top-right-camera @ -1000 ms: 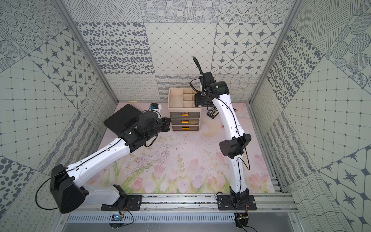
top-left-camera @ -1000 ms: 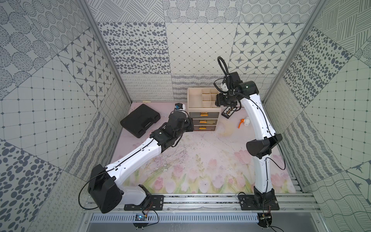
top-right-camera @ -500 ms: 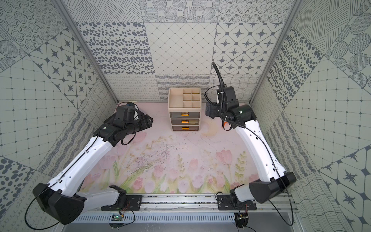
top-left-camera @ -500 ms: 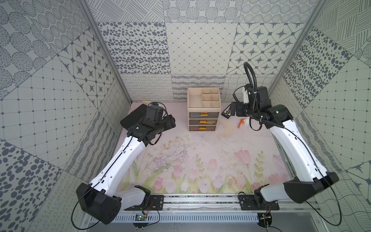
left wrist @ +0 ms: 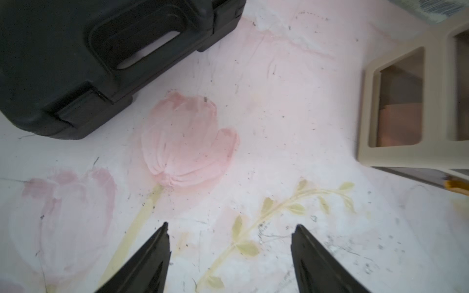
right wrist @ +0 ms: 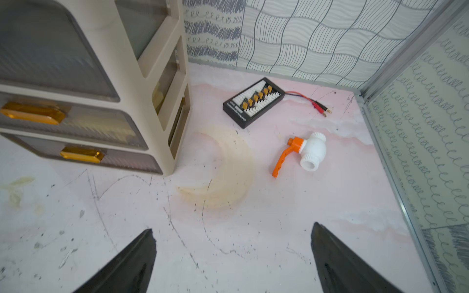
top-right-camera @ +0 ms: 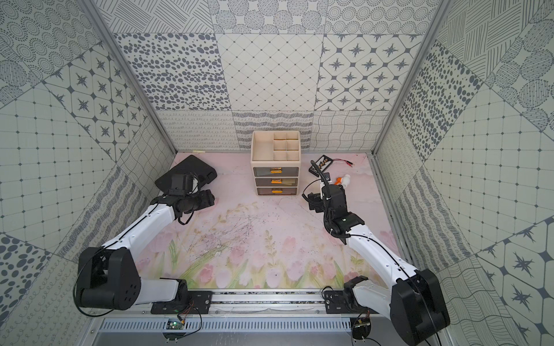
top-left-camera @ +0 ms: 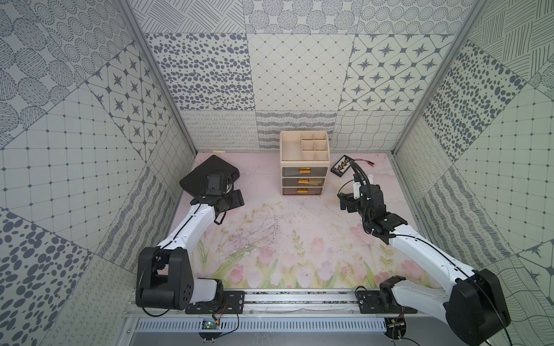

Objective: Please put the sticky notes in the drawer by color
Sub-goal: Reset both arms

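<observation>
The drawer (top-left-camera: 304,167) (top-right-camera: 275,167) stands at the back middle with all three grey fronts pushed in. No sticky notes lie on the mat. Through the chest's side window a salmon pink pad (left wrist: 398,126) shows inside, and a yellow one (right wrist: 158,95) shows in the middle level. My left gripper (top-left-camera: 235,200) (top-right-camera: 207,198) (left wrist: 231,225) hovers open over the mat, left of the chest, beside the black case. My right gripper (top-left-camera: 344,204) (top-right-camera: 311,200) (right wrist: 233,227) is open too, to the right of the chest and in front of it. Neither holds anything.
A flat black case (top-left-camera: 207,176) (left wrist: 101,50) lies at the back left. Right of the chest lie a black connector board (top-right-camera: 320,163) (right wrist: 253,101) with red leads and a white valve with an orange handle (top-right-camera: 344,179) (right wrist: 309,152). Patterned walls close in three sides.
Both arms have pulled back from the chest, the left out to the left, the right down and rightward. Both grippers have opened wider.
</observation>
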`<move>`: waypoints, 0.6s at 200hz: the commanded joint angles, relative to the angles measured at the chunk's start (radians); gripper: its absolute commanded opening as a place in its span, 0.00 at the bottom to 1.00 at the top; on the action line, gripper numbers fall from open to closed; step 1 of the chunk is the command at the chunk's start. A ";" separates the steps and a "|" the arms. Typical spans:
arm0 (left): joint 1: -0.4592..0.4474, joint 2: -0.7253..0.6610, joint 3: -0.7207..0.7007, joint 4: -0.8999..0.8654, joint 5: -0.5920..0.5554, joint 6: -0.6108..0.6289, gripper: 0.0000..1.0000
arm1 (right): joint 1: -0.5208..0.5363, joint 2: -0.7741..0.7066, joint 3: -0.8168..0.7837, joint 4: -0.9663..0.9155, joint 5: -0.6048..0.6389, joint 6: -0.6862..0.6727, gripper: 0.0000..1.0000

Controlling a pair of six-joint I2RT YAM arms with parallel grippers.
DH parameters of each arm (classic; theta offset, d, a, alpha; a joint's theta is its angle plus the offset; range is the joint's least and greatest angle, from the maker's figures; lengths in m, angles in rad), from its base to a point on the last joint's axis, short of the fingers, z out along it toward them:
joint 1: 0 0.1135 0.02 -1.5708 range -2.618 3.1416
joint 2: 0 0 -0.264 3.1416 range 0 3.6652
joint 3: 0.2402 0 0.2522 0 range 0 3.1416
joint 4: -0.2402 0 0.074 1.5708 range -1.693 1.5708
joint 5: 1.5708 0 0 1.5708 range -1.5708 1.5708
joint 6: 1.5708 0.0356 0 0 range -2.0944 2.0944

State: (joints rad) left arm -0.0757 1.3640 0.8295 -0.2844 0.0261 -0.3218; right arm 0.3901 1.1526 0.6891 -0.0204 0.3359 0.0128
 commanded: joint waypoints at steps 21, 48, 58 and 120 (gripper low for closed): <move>0.026 0.049 -0.266 0.689 -0.072 0.285 0.78 | -0.047 0.036 -0.112 0.347 0.036 0.016 0.99; 0.028 0.133 -0.358 0.968 -0.069 0.296 0.78 | -0.104 0.063 -0.180 0.429 -0.045 0.021 0.99; 0.028 0.169 -0.359 1.011 -0.055 0.301 0.78 | -0.133 0.066 -0.200 0.457 -0.071 0.022 0.99; 0.050 0.218 -0.422 1.161 -0.026 0.284 0.79 | -0.250 0.077 -0.293 0.625 -0.166 0.006 0.99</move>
State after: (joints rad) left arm -0.0372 1.5661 0.4316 0.5640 -0.0097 -0.0853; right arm 0.1406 1.2263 0.4221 0.4358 0.2188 0.0483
